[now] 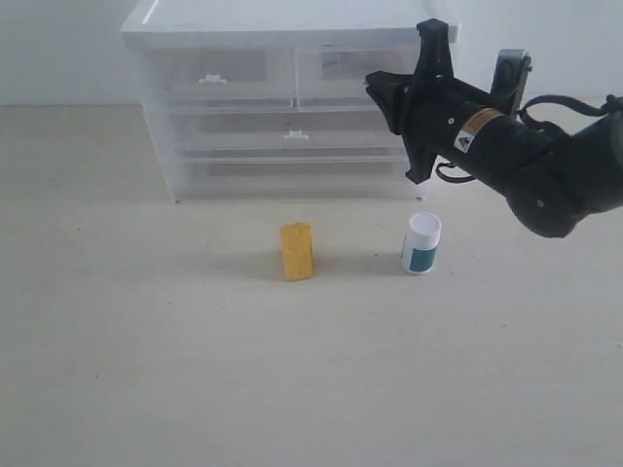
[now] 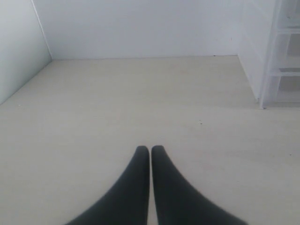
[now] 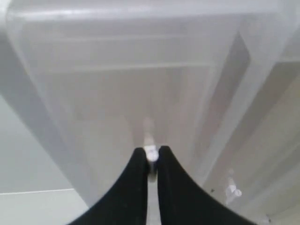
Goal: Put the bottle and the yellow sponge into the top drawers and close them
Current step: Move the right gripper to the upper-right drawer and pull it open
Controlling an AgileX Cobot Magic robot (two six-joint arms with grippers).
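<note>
At the far cabinet (image 1: 282,19), the right pincer (image 3: 150,150) pinches a little white handle (image 3: 151,155) of the top drawers (image 1: 336,73), both apparently unopened. Nearer, the bottle (image 1: 421,243) and the yellow sponge (image 1: 297,251) stand apart on the surface (image 1: 146,341), nothing stowed yet. The left pincer (image 2: 150,150) is closed, empty.

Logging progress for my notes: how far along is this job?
Done: nothing yet. The orange-yellow sponge block and white teal-labelled bottle stand on the table; both small clear top drawers look closed. In hand: the right gripper pinches the right drawer's white handle. Remaining: open drawers, load both, close. The left gripper is shut, idle.
</note>
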